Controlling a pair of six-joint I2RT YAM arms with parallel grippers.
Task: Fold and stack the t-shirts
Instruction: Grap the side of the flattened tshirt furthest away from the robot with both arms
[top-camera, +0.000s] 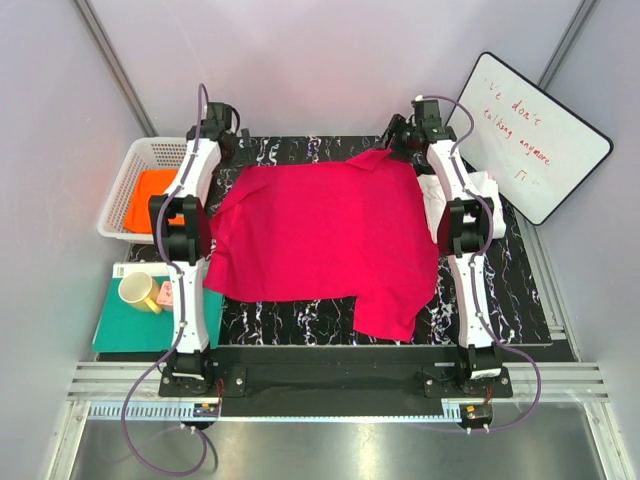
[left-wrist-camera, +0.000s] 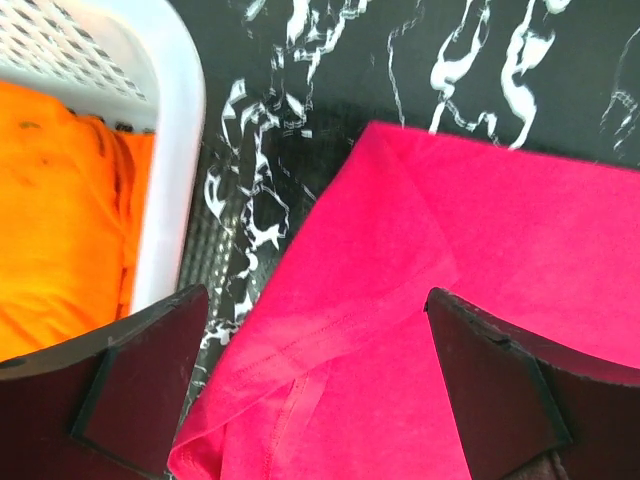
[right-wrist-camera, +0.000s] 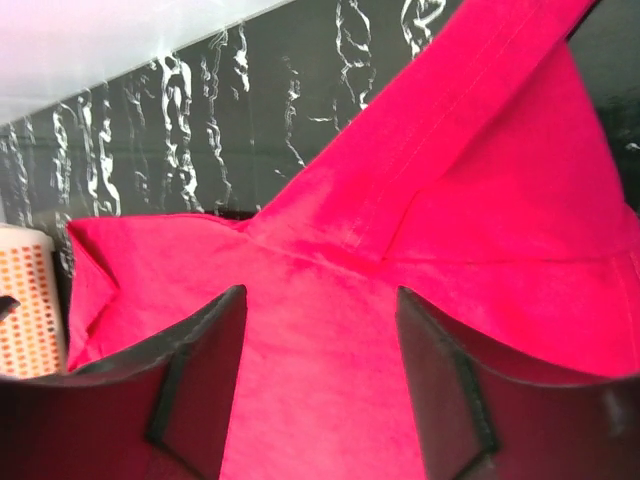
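**Crimson-pink soft cloth t-shirt (top-camera: 320, 235) spread flat, both far corners released**

Shirt lies spread across the centre of the black, white-veined marble-pattern worktop (top-camera: 290, 320). Left gripper (left-wrist-camera: 320, 375) at its far-left corner, fingers wide apart, holding nothing. Right gripper (right-wrist-camera: 320, 385) at its far-right corner, fingers parted, cloth ungripped. Bright orange t-shirt (top-camera: 150, 195) sits in a white perforated plastic basket (top-camera: 150, 150), left edge; white t-shirt (top-camera: 492, 188), right edge. Pale grey wall panels (top-camera: 330, 60) surround.

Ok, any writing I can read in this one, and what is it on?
"don't": red handwriting, top line of the whiteboard.
"anymore": second line, same board; the word before it is too scrawled to read.
A small mark under that: unreadable.
Tick marks along the front rail: too small to read.
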